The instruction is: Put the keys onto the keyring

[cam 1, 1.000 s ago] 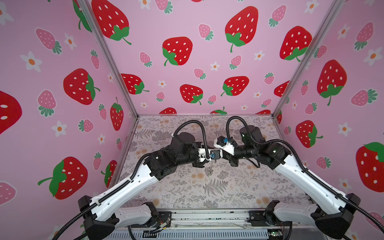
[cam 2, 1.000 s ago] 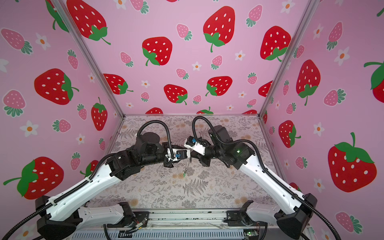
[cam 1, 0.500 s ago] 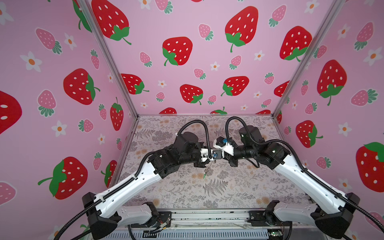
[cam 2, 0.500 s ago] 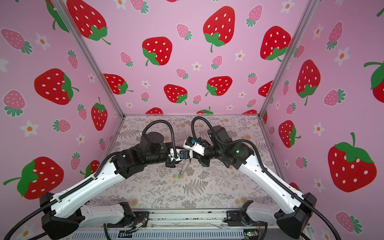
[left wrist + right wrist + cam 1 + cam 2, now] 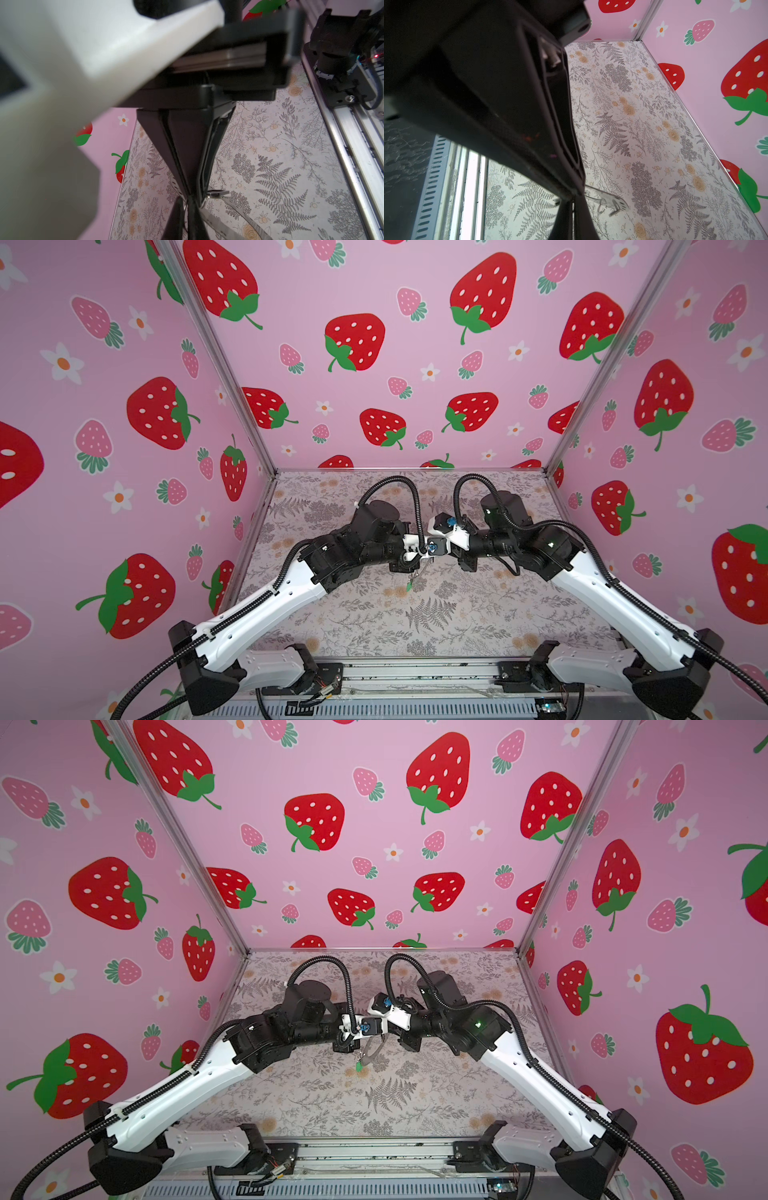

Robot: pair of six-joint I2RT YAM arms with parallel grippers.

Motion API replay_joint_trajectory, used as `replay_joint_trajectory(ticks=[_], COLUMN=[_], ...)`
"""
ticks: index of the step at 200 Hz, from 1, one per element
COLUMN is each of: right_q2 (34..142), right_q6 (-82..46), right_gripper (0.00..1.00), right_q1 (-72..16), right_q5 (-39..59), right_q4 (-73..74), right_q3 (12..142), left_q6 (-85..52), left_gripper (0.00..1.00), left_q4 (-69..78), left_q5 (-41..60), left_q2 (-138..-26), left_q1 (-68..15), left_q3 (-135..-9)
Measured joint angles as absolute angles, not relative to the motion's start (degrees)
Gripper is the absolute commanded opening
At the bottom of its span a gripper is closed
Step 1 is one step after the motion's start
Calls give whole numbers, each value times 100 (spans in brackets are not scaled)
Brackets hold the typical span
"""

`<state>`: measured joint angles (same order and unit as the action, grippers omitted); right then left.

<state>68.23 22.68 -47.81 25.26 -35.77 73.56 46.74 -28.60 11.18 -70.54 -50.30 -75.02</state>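
In both top views I see my two arms meeting nose to nose above the middle of the floral table (image 5: pixel 457 622), with the left gripper (image 5: pixel 418 559) and right gripper (image 5: pixel 436 556) almost touching. The keyring (image 5: pixel 424 568) hangs between them, clear of the table, as a thin grey arc. The green key (image 5: pixel 409 585) dangles beneath it. From up here I cannot tell how either pair of fingers stands. In the left wrist view the left gripper's fingers (image 5: pixel 166 149) taper together to a point right at the keyring (image 5: pixel 232 220), whose grey band shows on both sides of the tips. They look pinched on it, though I cannot tell exactly which part they bite. A small dark-rimmed tag, which I take for the black-rimmed key (image 5: pixel 218 193), sits just beside those tips. The right gripper's fingers (image 5: pixel 175 220) come in from the opposite side, tip to tip with the left ones. In the right wrist view the right gripper's fingers (image 5: pixel 562 128) are pressed together, with the keyring (image 5: pixel 610 200) sticking out from their tips and a wire loop (image 5: pixel 600 205) hanging on its edge.
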Motion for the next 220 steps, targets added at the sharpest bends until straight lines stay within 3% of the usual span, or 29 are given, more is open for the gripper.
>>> replay_joint_trajectory(ticks=[38,141,152,172,205,220], right_q2=[6698,6665,6650,6624,6525,6394], right_q6=[2300,2311,2303,2305,2213,2191], right_gripper=[0,0,0,0,26,32], right_q1=[-4797,-4840,-4849,-4860,-4875,-4880], right_q5=[2469,2434,2410,2373,2189,1988], right_q4=[-3472,-3330,-3323,-3286,-3103,-2899], right_q3=[7284,7168,7161,7144,7030,6893], left_q6=[4619,4582,4576,4545,4412,4261], left_gripper=[16,7,0,0,0,0], left_q4=[-2862,-2908,-2906,-2904,-2897,-2871], left_q5=[1249,1459,1474,1507,1612,1785], left_q2=[-7050,-7061,-7061,-7061,-7061,-7043], left_q1=[-4930,-4875,-4875,-4873,-4805,-4713], left_q3=[-7505,-7507,-7507,-7520,-7524,-7513])
